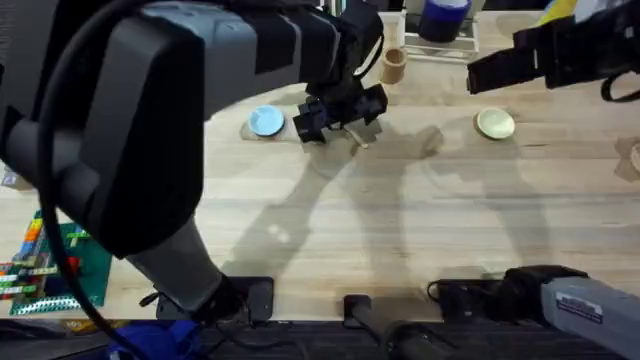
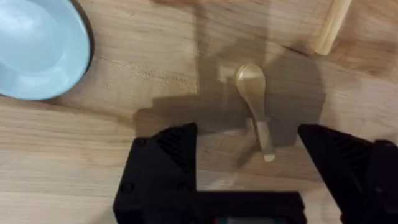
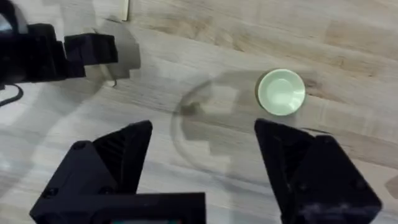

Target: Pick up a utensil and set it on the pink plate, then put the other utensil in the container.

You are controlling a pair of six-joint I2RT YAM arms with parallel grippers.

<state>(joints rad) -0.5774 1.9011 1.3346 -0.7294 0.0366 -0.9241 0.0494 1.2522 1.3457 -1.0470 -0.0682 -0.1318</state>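
The left end effector (image 2: 249, 155) hovers with jaws apart, the spoon-shaped utensil (image 2: 255, 106) lying on the desk (image 2: 124, 137) between them. Coming down off-centre could flick it away. Farther off, the right end effector (image 3: 202, 155) hangs equally spread.

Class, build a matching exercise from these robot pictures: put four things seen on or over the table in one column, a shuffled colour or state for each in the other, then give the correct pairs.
Column A
1. small round plate beside the left gripper
2. small round plate under the right arm
3. slim wooden spoon-like utensil
4. left gripper

Column B
a. pale yellow
b. open, fingers either side of the utensil
c. light blue
d. lying flat on the wooden table

Pairs: 1-c, 2-a, 3-d, 4-b
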